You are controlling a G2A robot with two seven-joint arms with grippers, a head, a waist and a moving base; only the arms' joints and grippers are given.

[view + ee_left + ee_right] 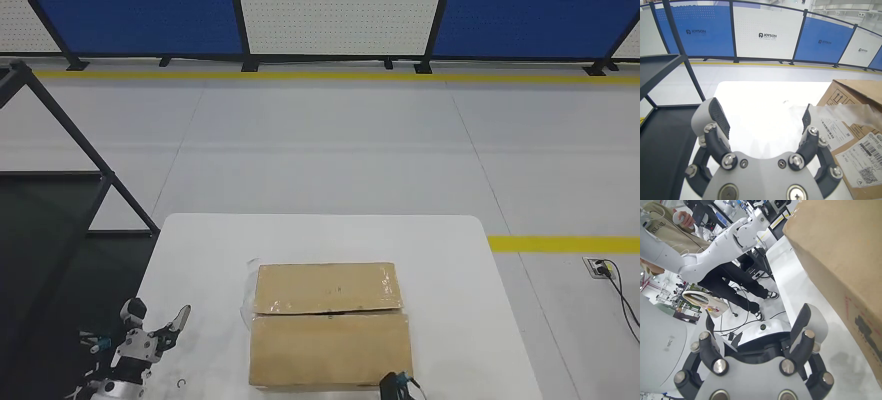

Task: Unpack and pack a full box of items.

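A brown cardboard box (330,322) with its top flaps closed stands on the white table (200,260), near the front middle. In the left wrist view the box (853,121) carries shipping labels and loose clear tape on its side. My left gripper (153,327) hovers over the table's front left corner, left of the box, open and empty; its ribbed pads (719,115) stand wide apart. My right gripper (757,321) is low at the table's front edge, just beside the box's near wall (838,256), open with nothing between its fingers.
A black metal shelf rack (50,230) stands close to the table's left side. A person stands behind the robot, away from the table. Blue and white fence panels (330,25) line the far floor. Bare table lies behind and beside the box.
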